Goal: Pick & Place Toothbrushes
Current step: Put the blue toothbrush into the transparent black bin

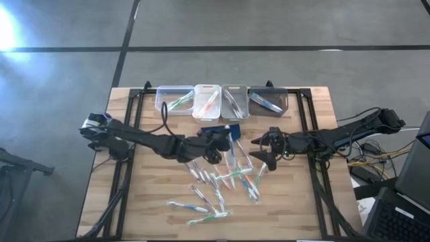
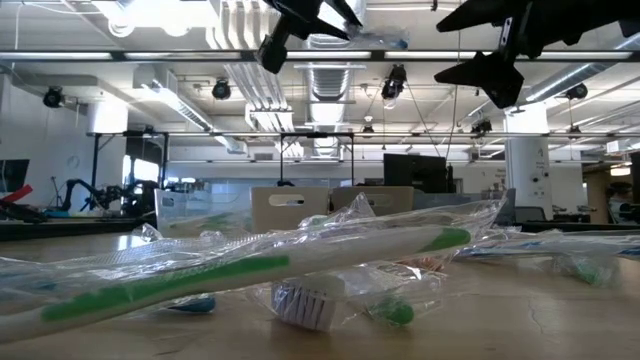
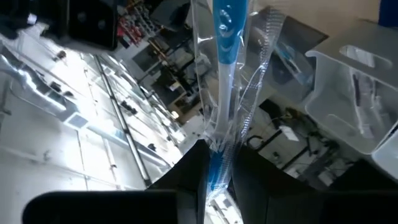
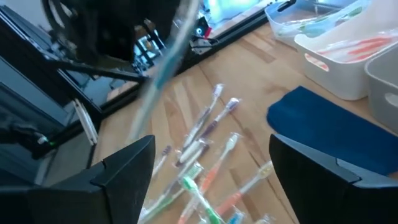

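Toothbrushes [image 1: 225,180], thin whitish sticks in clear wrappers with green, orange-red and blue accents: we count a loose scatter lying across the middle of the pale wooden slatted surface [image 1: 295,208]. One blue-handled wrapped toothbrush [image 3: 225,74] we find clamped in the left hand [image 1: 213,151], raised above the scatter near the dark blue rounded pad [image 4: 329,134]. The right hand [image 1: 267,149] we record just beside it over the scatter's edge, fingers [image 4: 118,177] spread wide apart and holding nothing. Four small rectangular bins [image 1: 222,99], clear, white and grey, we list in a row along the surface's far edge, each already containing wrapped brushes: green, orange-red, pale, blue.
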Controlling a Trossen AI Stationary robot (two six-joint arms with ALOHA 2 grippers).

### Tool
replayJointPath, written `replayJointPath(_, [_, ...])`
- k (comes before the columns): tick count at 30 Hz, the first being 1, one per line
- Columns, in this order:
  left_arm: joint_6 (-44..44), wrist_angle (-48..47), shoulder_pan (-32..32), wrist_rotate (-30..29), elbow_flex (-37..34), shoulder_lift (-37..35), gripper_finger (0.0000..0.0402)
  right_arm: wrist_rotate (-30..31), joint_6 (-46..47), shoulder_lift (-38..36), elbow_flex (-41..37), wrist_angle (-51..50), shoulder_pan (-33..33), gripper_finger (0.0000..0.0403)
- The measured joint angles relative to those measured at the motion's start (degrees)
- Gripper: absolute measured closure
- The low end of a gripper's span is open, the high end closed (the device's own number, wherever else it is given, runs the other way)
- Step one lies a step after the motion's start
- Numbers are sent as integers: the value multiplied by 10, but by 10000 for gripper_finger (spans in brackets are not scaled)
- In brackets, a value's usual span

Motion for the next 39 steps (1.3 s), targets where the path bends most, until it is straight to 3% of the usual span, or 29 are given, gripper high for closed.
replayJointPath(14, [126,144,5,1,22,57,337,-15,2,31,0,68,1,83])
replayJointPath(25, [149,156,15,4,55,84,337,-44,3,87,0,143,1,117])
replayJointPath(39, [150,157,17,9,56,84,337,-23,0,113,0,176,0,174])
